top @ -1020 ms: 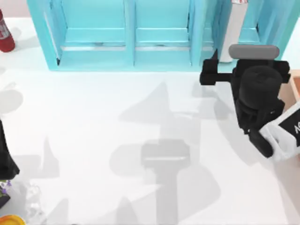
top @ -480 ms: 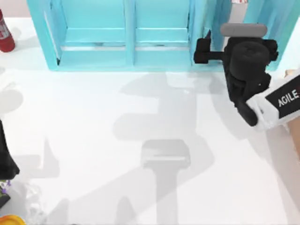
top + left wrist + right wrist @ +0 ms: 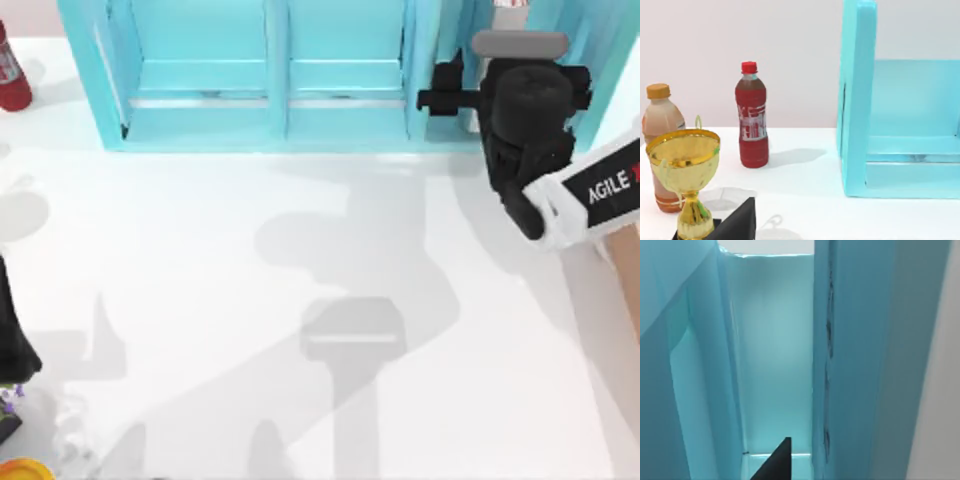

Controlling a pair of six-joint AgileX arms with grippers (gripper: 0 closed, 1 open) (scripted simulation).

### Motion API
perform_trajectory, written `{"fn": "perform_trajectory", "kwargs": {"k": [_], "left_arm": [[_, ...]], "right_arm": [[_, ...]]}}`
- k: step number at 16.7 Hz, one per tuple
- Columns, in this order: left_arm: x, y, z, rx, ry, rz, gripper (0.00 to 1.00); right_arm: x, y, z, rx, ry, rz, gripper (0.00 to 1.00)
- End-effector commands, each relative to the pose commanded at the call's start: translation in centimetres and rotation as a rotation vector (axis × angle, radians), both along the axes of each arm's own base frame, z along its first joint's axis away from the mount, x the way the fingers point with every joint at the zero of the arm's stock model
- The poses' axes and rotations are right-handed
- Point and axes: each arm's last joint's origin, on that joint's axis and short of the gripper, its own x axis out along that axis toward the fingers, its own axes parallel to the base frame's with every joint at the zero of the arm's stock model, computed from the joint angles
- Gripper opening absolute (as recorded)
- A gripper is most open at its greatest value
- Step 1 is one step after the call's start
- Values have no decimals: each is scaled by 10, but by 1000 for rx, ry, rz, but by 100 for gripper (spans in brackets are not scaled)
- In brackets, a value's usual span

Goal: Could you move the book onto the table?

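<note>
The book [image 3: 472,122] is standing upright in the rightmost compartment of the shelf [image 3: 270,100] that is showing from above, at the far edge of the worktop [image 3: 200,300]. A narrow strip of its white page block is showing beside the divider. It is not yet lying on the worktop.

The right claw [image 3: 515,75] is hanging right at that compartment, reaching in toward the book. Its black body is covering most of the book from above. I cannot tell whether it is touching the book, or whether it is released or clenched. The white forearm behind it is slanting off toward the right edge, passing over an orange-brown box [image 3: 625,260]. The arm's grey shadow is spreading across the middle of the worktop.

The right wrist camera is looking into the shelf [image 3: 775,365], with pale blue walls running away from it on both sides.

The left claw [image 3: 10,330] is sitting parked at the left edge of the worktop, well apart from the shelf. I cannot tell whether it is released or clenched.

Its wrist camera is facing the shelf's [image 3: 857,100] end panel and an open compartment. A red bottle [image 3: 751,120] is standing near that panel. From above, the same red bottle [image 3: 8,70] is showing at the far left. Closer to the camera, a gold trophy [image 3: 685,165] is standing in front of an orange-capped bottle [image 3: 660,145].
</note>
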Motion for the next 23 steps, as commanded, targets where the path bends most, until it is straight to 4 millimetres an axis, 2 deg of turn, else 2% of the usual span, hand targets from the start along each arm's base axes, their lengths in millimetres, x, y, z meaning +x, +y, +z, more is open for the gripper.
{"fn": "perform_trajectory", "kwargs": {"k": [1, 14, 23], "left_arm": [[0, 0, 0, 0, 0, 0, 100], [0, 0, 0, 0, 0, 0, 100], [0, 0, 0, 0, 0, 0, 100]], "right_arm": [[0, 0, 0, 0, 0, 0, 100], [0, 0, 0, 0, 0, 0, 2], [0, 0, 0, 1, 0, 1, 0]]}}
